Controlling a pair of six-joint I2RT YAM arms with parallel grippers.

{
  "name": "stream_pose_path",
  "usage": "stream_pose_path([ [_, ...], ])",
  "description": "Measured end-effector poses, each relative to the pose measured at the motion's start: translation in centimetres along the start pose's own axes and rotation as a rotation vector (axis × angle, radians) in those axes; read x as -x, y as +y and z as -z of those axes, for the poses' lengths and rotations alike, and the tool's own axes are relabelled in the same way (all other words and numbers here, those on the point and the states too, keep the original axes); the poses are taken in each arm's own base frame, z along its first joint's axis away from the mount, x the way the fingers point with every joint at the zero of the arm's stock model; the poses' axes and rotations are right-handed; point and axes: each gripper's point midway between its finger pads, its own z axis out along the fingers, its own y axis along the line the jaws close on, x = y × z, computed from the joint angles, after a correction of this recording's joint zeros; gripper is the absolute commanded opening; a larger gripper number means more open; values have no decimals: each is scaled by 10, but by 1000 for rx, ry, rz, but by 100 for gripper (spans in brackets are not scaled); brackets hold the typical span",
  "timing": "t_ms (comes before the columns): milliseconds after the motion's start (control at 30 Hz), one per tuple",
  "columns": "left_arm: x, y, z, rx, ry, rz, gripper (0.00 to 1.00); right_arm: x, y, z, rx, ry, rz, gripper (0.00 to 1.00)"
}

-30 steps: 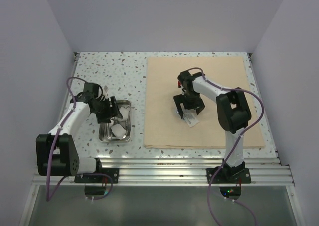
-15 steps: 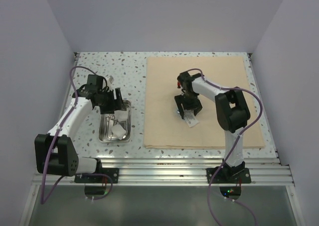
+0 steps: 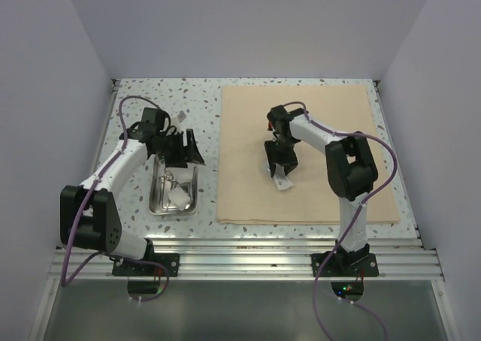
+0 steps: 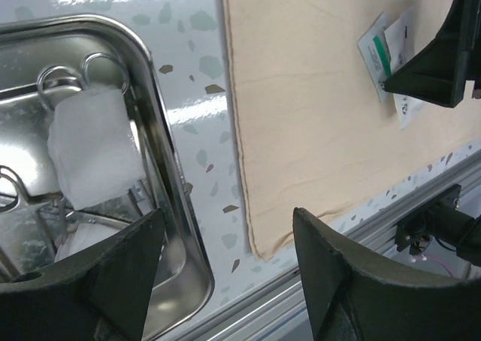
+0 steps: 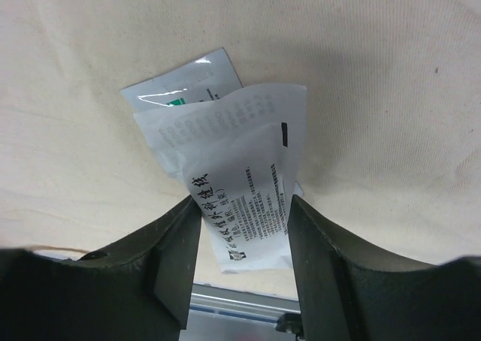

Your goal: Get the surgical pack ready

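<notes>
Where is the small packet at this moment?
In the top view the packet sits on the beige cloth, right of the steel tray, between the fingers of the right hand.

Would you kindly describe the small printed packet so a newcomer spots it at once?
Find the big beige cloth on the right of the speckled table. Near its middle, straddled by the right gripper, lies a small flat white packet with black print. The white gauze squares sit in the steel tray instead.
</notes>
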Motion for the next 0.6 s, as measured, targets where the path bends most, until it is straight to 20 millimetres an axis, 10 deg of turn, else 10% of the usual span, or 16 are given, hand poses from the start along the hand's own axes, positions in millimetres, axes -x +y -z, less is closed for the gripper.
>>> stream_pose_path([
  [600,34,-99,-52,-431,2,-6,82,65,77,68,312,-196,-393,52],
])
